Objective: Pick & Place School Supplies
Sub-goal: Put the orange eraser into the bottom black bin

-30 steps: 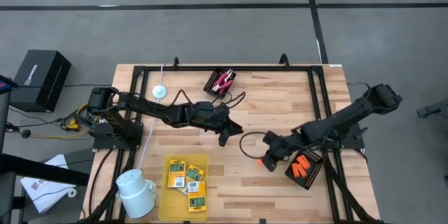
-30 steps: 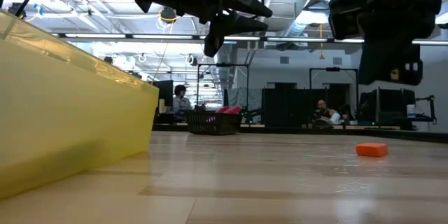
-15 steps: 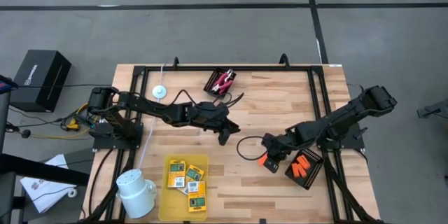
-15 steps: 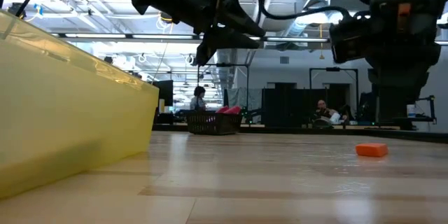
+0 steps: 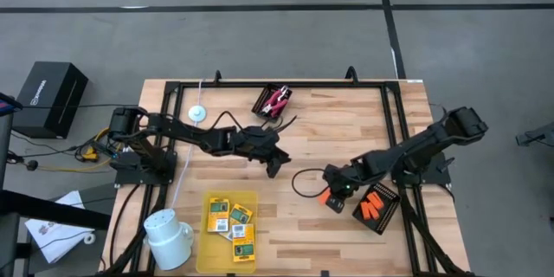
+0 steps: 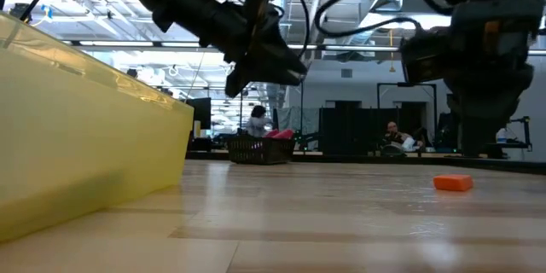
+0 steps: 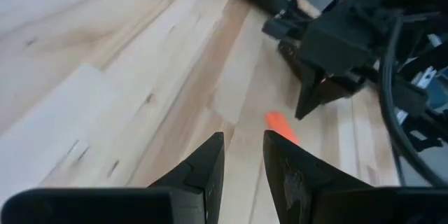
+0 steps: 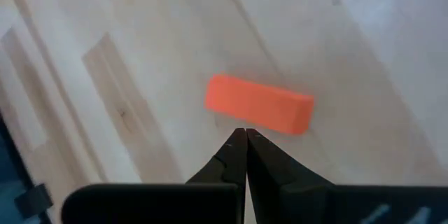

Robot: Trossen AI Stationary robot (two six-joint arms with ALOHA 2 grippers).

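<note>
- Over the right half of the bench, the right pincer (image 5: 335,196) hangs just beside a stubby orange block (image 8: 258,103) lying loose on the wood; its two dark fingers are pressed together at the tips and hold nothing.
- Just beside it, toward the right edge, sits a small black tray (image 5: 375,209) with several more orange pieces already in it, so the loose block looks like the last of its kind to go in.
- The step in hand, as I judge it, is the pickup of that block: the pincer must spread its fingers wider than the block, come down around it, then close and carry it to the tray.
- Against the frame a second ago, the right arm has come down, so the pincer now hangs lower beside the block.
- Farther out, the left pincer (image 5: 274,166) hovers over the middle of the light wooden bench (image 5: 329,130), fingers slightly apart and empty; it has swung back a little toward its own side.
- Yellow-and-green square packets (image 5: 229,220) lie in a yellow tray (image 5: 210,253) at the near edge, and a pink-handled tool (image 5: 277,99) rests in a dark basket (image 5: 262,104) at the far edge.
</note>
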